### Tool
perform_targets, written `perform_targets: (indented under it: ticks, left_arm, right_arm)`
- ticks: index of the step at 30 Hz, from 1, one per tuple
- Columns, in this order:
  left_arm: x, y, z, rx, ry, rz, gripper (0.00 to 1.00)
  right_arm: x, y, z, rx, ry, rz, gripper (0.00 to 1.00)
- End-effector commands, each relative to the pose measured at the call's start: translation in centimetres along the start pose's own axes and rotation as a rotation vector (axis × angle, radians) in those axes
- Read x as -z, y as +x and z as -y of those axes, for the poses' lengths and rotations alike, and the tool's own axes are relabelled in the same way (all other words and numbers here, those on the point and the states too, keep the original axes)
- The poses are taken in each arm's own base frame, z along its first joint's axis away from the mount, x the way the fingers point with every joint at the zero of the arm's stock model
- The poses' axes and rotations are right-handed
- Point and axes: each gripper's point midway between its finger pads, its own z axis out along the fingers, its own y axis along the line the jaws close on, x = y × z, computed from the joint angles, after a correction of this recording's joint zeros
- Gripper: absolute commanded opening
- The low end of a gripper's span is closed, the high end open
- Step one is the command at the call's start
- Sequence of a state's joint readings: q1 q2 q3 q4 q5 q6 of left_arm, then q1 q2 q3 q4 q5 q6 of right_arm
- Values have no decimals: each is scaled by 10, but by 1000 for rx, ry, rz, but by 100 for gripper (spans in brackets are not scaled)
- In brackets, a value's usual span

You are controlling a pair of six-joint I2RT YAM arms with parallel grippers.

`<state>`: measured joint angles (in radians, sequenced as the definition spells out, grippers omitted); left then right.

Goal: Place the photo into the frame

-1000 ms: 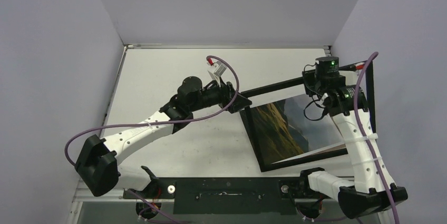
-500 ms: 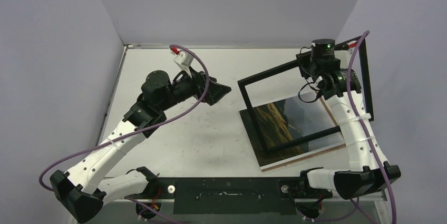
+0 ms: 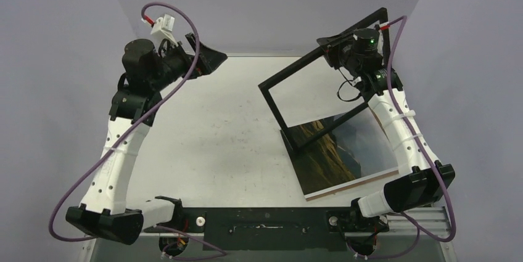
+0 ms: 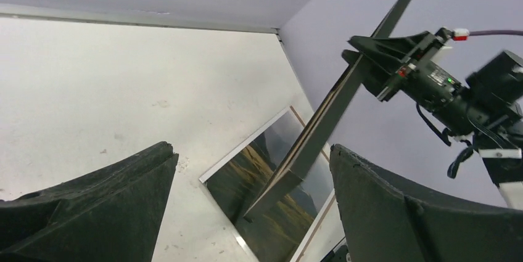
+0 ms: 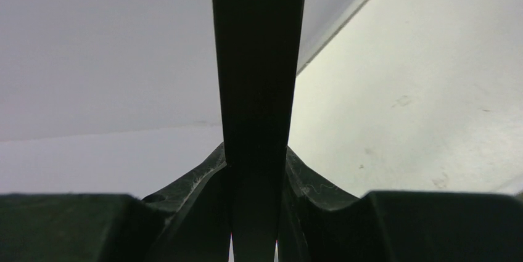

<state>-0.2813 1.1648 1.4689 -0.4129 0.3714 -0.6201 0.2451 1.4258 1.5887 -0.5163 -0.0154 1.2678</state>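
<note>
- The right gripper (image 3: 336, 46) was raised over the far right of the table (image 3: 216, 139), near the back wall.
- Its fingers pinched one thin rim of the frame (image 3: 277, 116). The right wrist view showed the dark bar clamped tight between the two pads.
- The frame hung tilted in the air, black and open in the middle, with pale table showing through it.
- Its lowest corner came down at the left edge of the photo (image 3: 333, 154). Whether the corner touched the print could not be told.
- The photo lay flat on the table's right side, showing olive-brown hills and a thin white border.
- A brown board (image 3: 364, 181) edge showed just beneath the photo's near side.
- The left gripper (image 3: 206, 55) was held high at the far left, well apart from the frame, fingers spread wide and holding nothing.
</note>
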Motion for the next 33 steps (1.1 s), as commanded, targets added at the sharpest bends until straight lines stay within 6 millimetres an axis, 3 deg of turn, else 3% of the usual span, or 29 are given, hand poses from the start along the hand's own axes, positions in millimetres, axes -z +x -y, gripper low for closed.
perform_targets:
  ticks: [1,3,9,15,21,25,30,33]
  left_arm:
    - [-15,17,-28,135,-38,-155,95]
    - [-23,20,-35,118,-36,-167,97]
    - [-47,35,-72,125,-120,-198,97]
    - [-91,74,-107,250,-138,-275,97]
    - [-139,117,-81,245,13,-376,97]
    - [-152,166,-68,359,9,-463,97]
    - [-154,181,-79,393,-28,-436,95]
    - [-156,185,-72,379,12,-454,91]
  right_arm:
    - [23,5,-101,16,-413,-88,8]
    - [28,14,-121,30,-507,-151,10]
    - [46,32,-153,-16,-686,-276,9]
    - [76,62,-185,-39,-877,-437,8]
    - [112,91,-203,-22,-1005,-596,7]
    - [110,111,-198,-22,-946,-680,7]
    - [120,114,-203,-63,-992,-735,7]
    - [121,114,-203,-107,-1009,-765,7]
